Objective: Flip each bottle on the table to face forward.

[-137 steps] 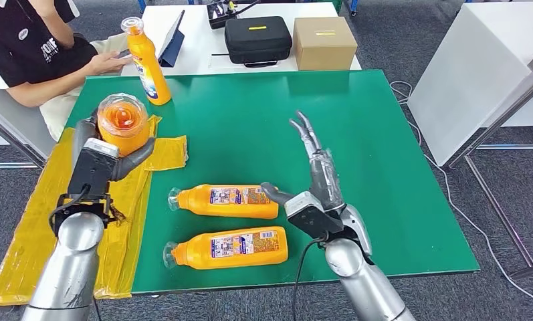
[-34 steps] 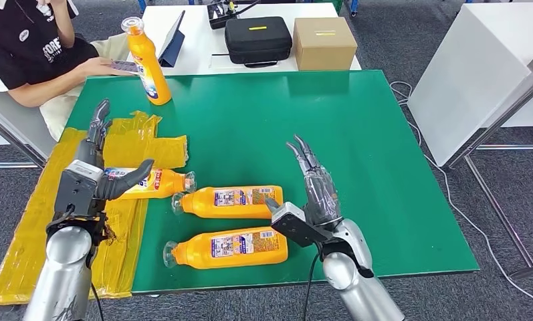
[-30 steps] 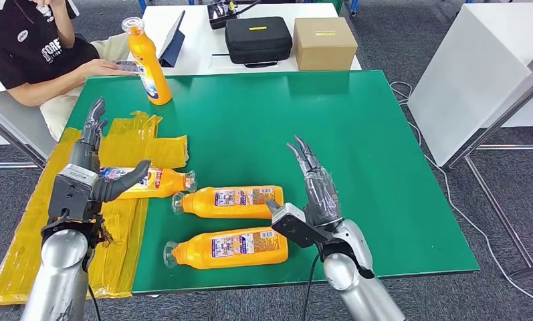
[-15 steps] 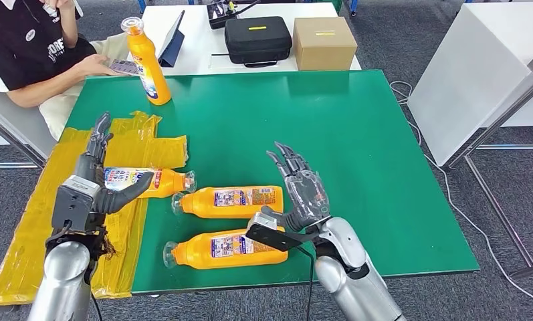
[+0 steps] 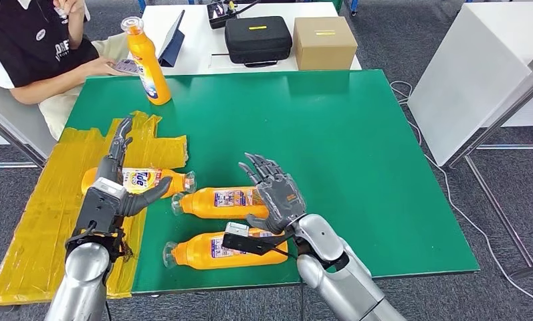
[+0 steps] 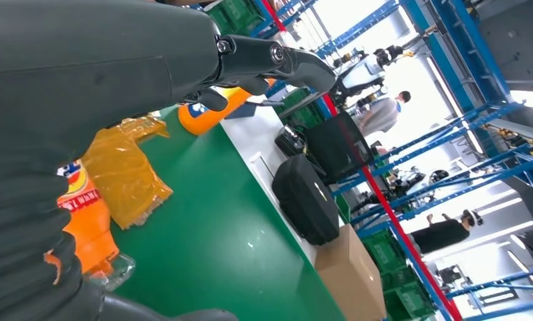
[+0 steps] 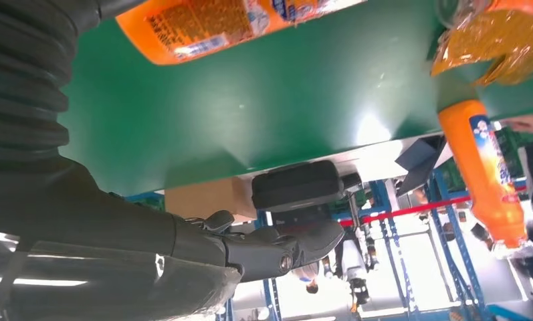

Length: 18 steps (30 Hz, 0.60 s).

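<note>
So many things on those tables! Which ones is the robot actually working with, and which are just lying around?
Part of the job:
- bottle on the yellow sheet, front label up
- middle bottle
- nearest bottle
- standing bottle
- left hand and right hand, both open

Just lying about:
- black case
- cardboard box
- yellow sheet

Left hand (image 5: pixel 116 184): fingers spread, beside labelled bottle (image 5: pixel 140 180) on yellow sheet (image 5: pixel 43 221).
Right hand (image 5: pixel 277 197): fingers spread, above middle bottle (image 5: pixel 225 202).
</note>
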{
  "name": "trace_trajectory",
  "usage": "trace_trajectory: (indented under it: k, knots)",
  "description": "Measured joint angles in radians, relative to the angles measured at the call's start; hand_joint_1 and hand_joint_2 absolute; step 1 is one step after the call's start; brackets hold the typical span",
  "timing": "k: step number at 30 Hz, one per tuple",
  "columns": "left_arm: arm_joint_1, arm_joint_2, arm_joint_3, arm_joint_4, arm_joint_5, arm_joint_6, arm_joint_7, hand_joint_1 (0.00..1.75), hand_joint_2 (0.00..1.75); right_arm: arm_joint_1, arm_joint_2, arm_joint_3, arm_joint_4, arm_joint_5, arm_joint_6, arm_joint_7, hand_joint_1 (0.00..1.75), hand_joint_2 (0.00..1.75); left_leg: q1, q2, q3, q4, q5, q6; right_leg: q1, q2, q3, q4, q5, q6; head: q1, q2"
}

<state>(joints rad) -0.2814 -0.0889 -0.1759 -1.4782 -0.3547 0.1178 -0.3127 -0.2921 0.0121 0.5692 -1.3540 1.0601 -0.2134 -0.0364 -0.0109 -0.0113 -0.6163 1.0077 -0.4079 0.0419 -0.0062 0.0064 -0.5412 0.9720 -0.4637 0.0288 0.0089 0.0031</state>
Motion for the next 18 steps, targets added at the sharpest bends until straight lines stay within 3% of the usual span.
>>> trace_trajectory:
  k: [18]
  knots:
    - [-0.021, -0.008, -0.026, 0.008, 0.01, -0.006, 0.001, 0.0, 1.75, -0.074, 0.059, 0.048, 0.149, 0.013, -0.028, 0.044, 0.0, 1.75, 0.0, 0.0, 0.0, 0.0, 0.0, 0.0, 0.0, 0.0, 0.0, 0.0, 0.0, 0.0, 0.0, 0.0]
